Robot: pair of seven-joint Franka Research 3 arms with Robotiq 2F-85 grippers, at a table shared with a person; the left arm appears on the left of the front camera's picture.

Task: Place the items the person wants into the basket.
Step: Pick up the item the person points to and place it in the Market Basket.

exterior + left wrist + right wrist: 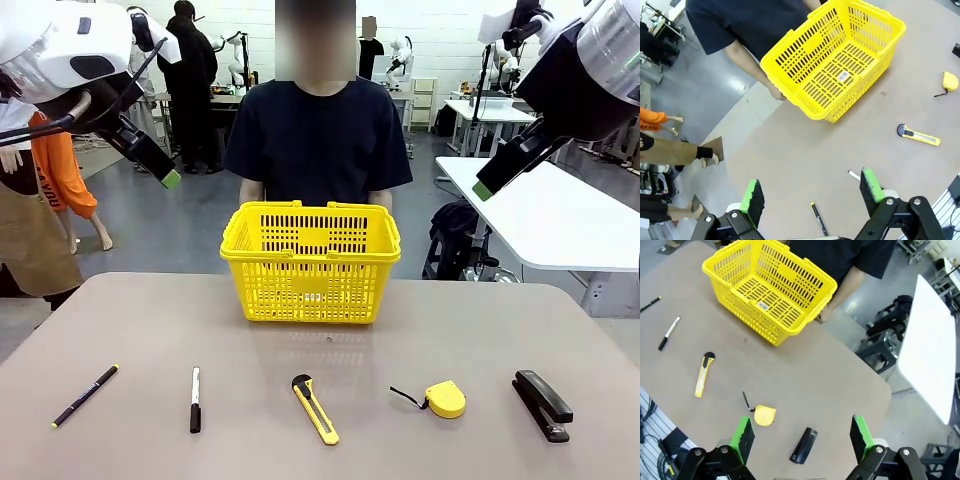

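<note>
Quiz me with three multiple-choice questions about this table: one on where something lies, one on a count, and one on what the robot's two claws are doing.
1. Where in the row of tools does the black stapler lie?
A. at the robot's left end
B. in the middle
C. at the robot's right end

2. How many tools lie in the row in front of the yellow basket?
A. three
B. five
C. seven

3. How do the left gripper and the right gripper stand?
A. both open, holding nothing
B. both shut on tools
C. one clamped on the basket

Answers:
1. C: the front view shows it last on the right, past the tape measure.
2. B: five separate tools lie side by side there.
3. A: each wrist view shows its green pads wide apart, high above the table.
</note>
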